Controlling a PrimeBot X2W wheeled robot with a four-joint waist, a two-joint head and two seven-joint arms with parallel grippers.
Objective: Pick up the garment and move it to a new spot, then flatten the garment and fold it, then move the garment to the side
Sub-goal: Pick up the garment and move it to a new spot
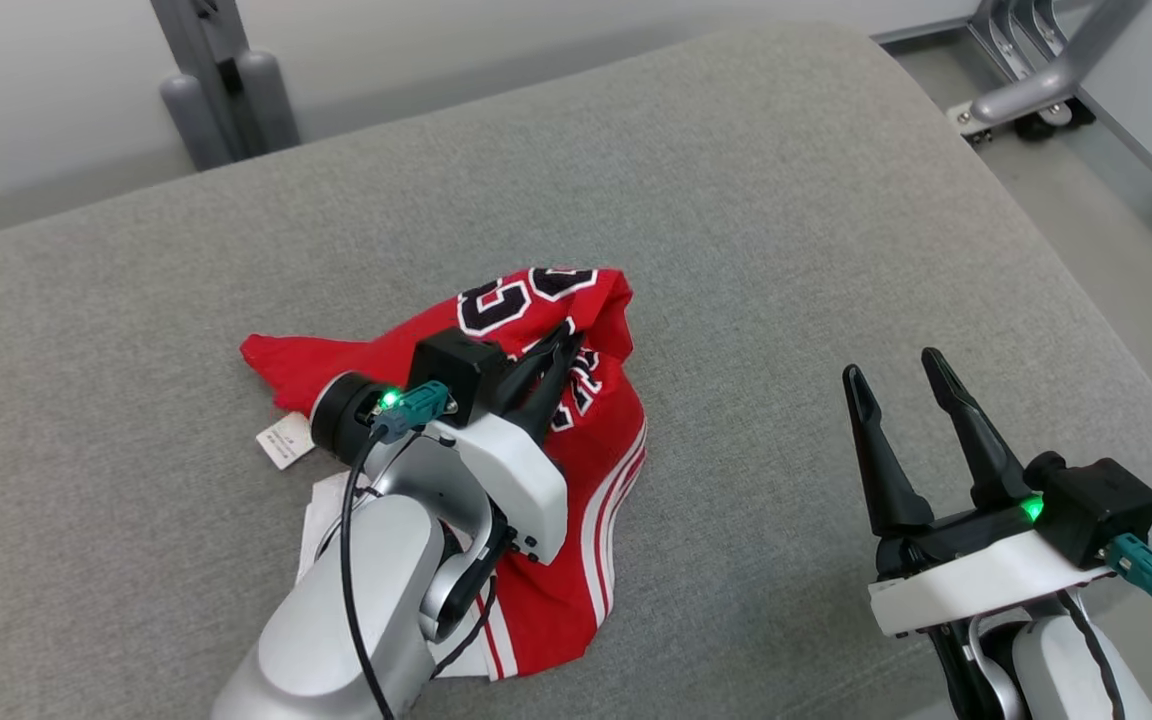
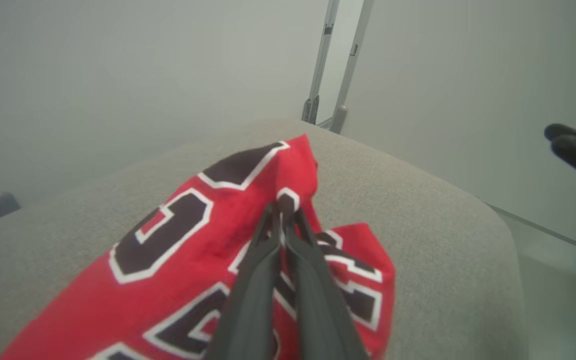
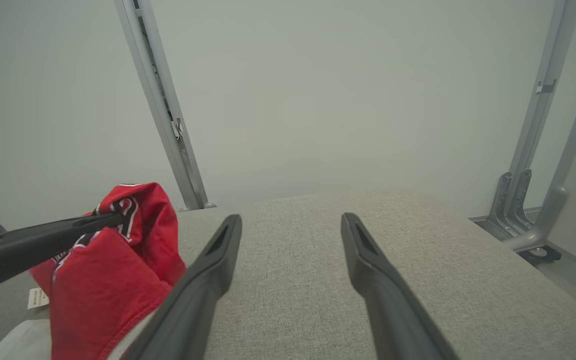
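Grey cushion (image 1: 736, 200); jersey (image 1: 546, 610) at 8 o'clock looks limp, light. Left gripper (image 1: 566, 340) clamped on a fold; right gripper (image 1: 894, 367) wide, empty. Corners would likely hold better.

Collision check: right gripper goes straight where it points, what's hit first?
Way looks free: the right gripper points over bare grey cushion; the garment lies off to its left. Depth unclear.
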